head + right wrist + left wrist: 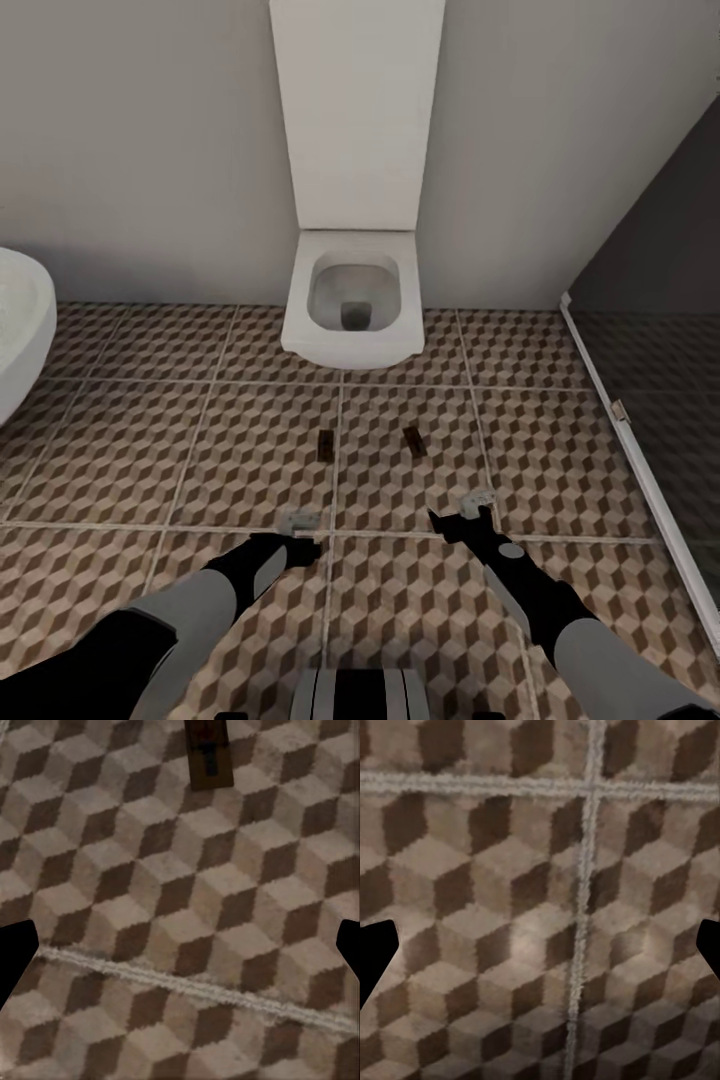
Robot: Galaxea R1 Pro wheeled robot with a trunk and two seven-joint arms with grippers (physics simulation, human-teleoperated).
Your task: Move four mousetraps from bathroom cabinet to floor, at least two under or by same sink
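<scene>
Left claw (299,521): low over the bathroom floor (150,450), fingers spread wide, holding nothing. Right claw (470,512): likewise wide open and empty, near a grout line. Two mousetraps lie flat on the tiles just beyond my claws: one (325,446) left, one (414,441) right, close in front of the toilet (350,300). I see a sink at the left. Step, as I judge it: two traps are down, placement unsettled. Next: fetch the rest from the cabinet and check they sit by a sink.
</scene>
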